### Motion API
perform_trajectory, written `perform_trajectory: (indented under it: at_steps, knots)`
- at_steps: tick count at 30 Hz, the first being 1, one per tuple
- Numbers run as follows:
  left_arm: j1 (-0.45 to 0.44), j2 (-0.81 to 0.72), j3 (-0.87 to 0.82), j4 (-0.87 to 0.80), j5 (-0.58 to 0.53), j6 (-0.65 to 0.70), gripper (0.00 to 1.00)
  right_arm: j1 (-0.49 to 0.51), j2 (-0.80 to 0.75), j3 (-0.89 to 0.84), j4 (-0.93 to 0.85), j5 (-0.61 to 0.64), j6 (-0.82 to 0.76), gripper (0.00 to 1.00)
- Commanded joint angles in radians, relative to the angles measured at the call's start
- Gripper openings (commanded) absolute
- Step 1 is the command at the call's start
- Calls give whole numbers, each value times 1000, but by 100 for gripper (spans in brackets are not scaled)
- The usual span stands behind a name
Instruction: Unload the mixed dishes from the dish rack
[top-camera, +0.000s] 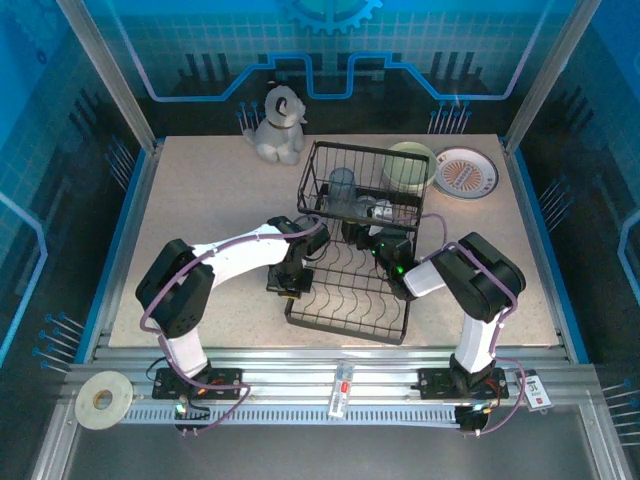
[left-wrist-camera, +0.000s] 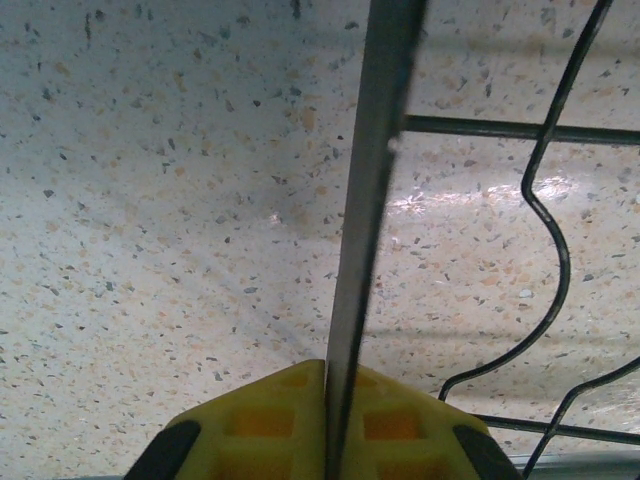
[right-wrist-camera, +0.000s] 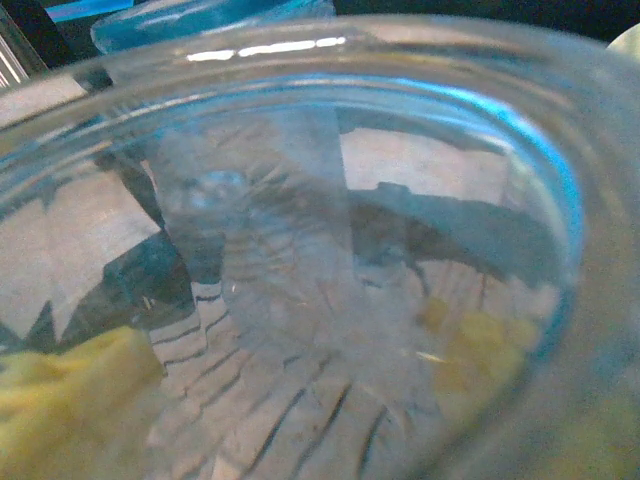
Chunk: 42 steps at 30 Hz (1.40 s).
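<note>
Between right fingers (right-wrist-camera: 70, 392), clear tumbler (right-wrist-camera: 300, 250) gripped; left fingers (left-wrist-camera: 262, 422) clamp dish rack (left-wrist-camera: 366, 200).

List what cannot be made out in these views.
- Top view: right gripper fingertips lost among dish rack wires.
- Right wrist view: clear tumbler too close and blurred; whether the right gripper grips it is unclear.
- Left wrist view: left gripper cut off by the bottom edge, closed on a rack bar.

Speckled table (top-camera: 200, 200) with black dish rack (top-camera: 350, 290), plush toy (top-camera: 278, 125), green bowl (top-camera: 410, 165), orange-rimmed plate (top-camera: 466, 172) on top.
</note>
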Motion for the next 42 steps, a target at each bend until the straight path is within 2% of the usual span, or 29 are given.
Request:
perform_trajectory:
  at_steps: [1,6,11,20,27,38,42]
  knots:
    - [67,107,47,574,-121,-88,0,79,33,-85,-381,-227,-168,49]
    - [67,118,46,580,-123,-82,0,92,0,-121,-450,-214,-186,49]
    - [67,124,41,589,-127,-76,0,114,-16,-149,-420,-220,-195,49]
    - [77,141,63,578,-141,-48,0,135,252,-213,31,-304,-224,49]
    - [102,153,74,576,-146,-49,0,124,372,-205,166,-383,-248,49]
    - [130,155,69,585,-138,-50,0,109,310,-238,191,-373,-240,48]
    - [140,157,72,599,-122,-47,0,104,294,-264,268,-384,-216,48]
